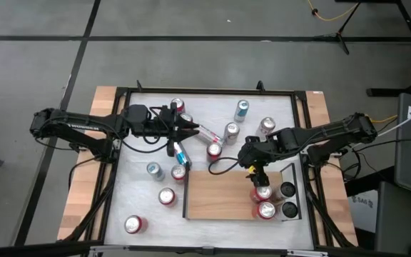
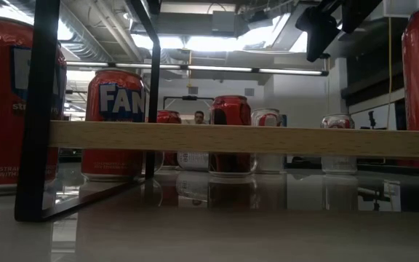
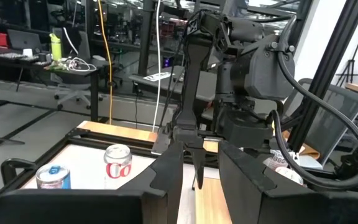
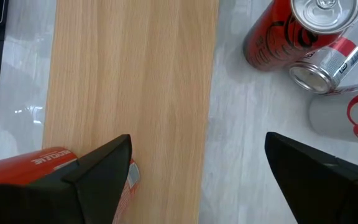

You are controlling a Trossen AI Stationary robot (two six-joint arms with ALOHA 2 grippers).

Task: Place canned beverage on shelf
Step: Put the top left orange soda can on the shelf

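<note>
Two red cans (image 1: 265,201) are stood on the shelf (image 1: 220,194) at its right end. Right gripper (image 1: 254,170) is spread wide, empty, over the shelf by those cans. Left gripper (image 1: 191,130) is nearly closed; no can's pinched. Judged: btwn placements; next can must be fetched from the table.

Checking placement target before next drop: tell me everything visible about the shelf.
The shelf is a flat rectangular board of light-brown, wood-grained material, lying level on the white tabletop toward the right arm's side. A thin black rail runs along its short end on the left arm's side; the low view shows the board raised on a black frame. Two red cans stand upright at its end nearest the right arm. Two black-topped cans also stand at that end; the rest of its surface is bare. The right tool hangs open above that end, not touching the board.
</note>
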